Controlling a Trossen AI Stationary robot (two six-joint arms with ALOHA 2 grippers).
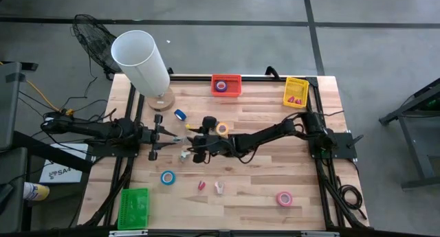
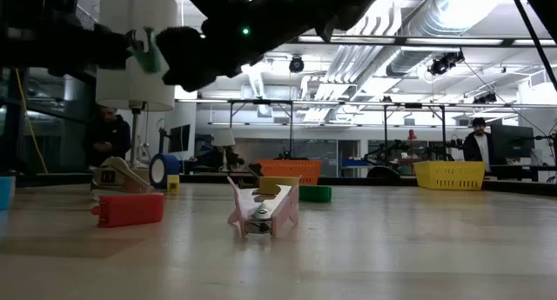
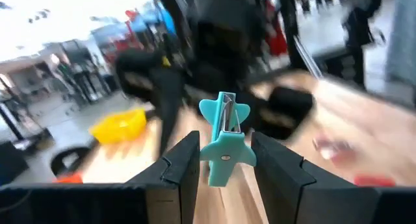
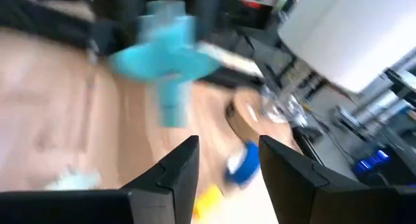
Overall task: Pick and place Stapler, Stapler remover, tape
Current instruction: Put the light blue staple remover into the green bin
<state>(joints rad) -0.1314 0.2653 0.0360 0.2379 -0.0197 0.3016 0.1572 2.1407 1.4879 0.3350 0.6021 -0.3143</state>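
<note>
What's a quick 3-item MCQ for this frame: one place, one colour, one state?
1. Pink tape roll lies: A in the red bin; B on the bare table; C in the green bin.
2. Staple remover in the left gripper is: A teal; B red; C yellow.
3. Right gripper is: A open, empty; B shut on tape; C shut on a stapler.
B: high view shows it alone on wood. A: left wrist view shows teal. A: right wrist view shows an empty gap between fingers.
</note>
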